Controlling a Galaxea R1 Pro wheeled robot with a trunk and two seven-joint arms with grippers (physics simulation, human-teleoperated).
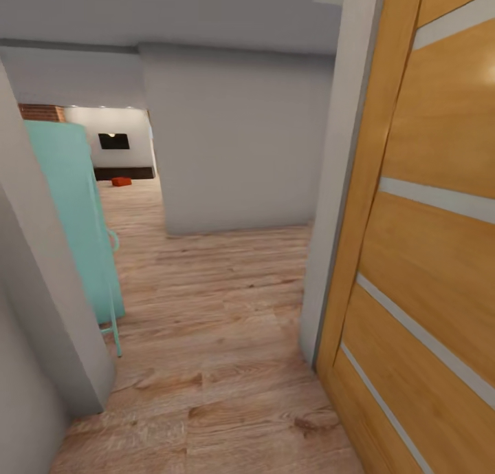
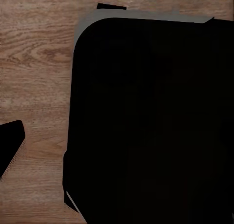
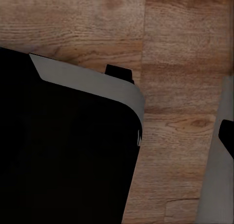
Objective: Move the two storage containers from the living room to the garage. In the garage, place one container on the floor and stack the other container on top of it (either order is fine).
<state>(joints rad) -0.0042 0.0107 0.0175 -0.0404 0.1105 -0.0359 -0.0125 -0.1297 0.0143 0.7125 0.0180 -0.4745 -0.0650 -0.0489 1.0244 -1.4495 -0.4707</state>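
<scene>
While I stand in the doorway beside the wooden door (image 1: 426, 206), one storage container (image 1: 122, 181) lies far ahead-left; my grippers' state I cannot tell.

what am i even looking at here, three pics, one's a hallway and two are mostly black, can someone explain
This is a simulated wheeled robot with two arms, driven remotely by a person. The big picture comes from a camera on its head: it looks down a hallway with a light wood-plank floor, a wooden door with pale stripes on the right and a mint-green cabinet on the left. Far off, in the room beyond, a small orange-red storage container sits on the floor below a dark wall TV.

The other two pictures come from cameras near each arm's gripper, pointing down. The large black rounded shape there is probably the robot's own body. Nothing is seen being held.
</scene>
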